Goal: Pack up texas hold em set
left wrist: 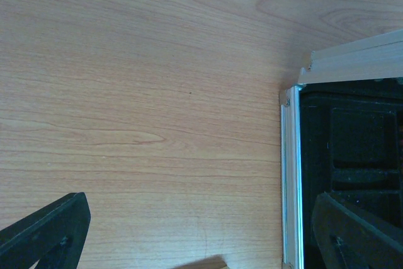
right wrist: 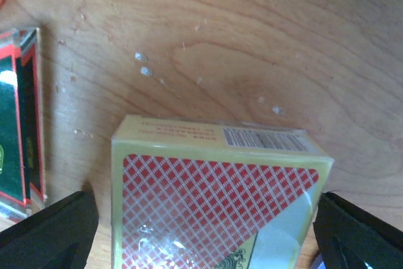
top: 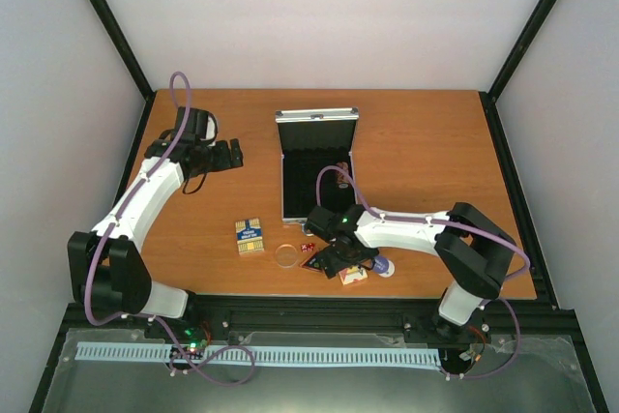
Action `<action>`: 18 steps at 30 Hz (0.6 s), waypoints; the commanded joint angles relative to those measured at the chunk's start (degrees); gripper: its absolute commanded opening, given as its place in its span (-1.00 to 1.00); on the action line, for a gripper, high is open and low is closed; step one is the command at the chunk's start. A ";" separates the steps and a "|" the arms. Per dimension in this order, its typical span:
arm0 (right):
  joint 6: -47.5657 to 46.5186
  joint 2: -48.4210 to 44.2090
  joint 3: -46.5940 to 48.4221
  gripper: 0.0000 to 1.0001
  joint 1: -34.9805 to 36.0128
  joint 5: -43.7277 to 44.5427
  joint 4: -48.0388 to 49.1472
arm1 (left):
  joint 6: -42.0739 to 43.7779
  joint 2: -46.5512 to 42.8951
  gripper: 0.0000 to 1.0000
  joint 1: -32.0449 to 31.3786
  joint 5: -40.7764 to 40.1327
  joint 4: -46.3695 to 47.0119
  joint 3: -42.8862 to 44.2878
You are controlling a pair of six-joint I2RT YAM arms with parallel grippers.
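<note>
Right claw [top: 348, 260] hangs wide open straddling the red-backed card deck [right wrist: 220, 200], probably lined up to pinch its sides. Deck lies flat on the desk [top: 426, 142] just in front of the open case [top: 318, 116]. Left claw [top: 224, 155], also wide, hovers left of the case.

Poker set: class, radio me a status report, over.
Left gripper open, beside the open case. Right gripper open, straddling the red-backed card deck, not yet gripped. Red-edged dark piece close beside the deck.
</note>
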 commanded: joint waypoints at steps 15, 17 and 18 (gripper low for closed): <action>2.50 -1.85 -3.65 0.18 -0.21 -2.06 2.39 | 0.00 -2.92 0.99 -0.31 -0.92 -1.36 -1.91; 2.43 -2.04 -2.84 0.04 -0.21 -1.16 1.60 | -0.12 -3.12 0.99 -0.33 -0.92 -1.37 -2.03; 2.41 -2.10 -2.05 -0.06 -0.21 -0.41 1.06 | -0.13 -3.22 1.00 -0.36 -0.81 -1.29 -2.04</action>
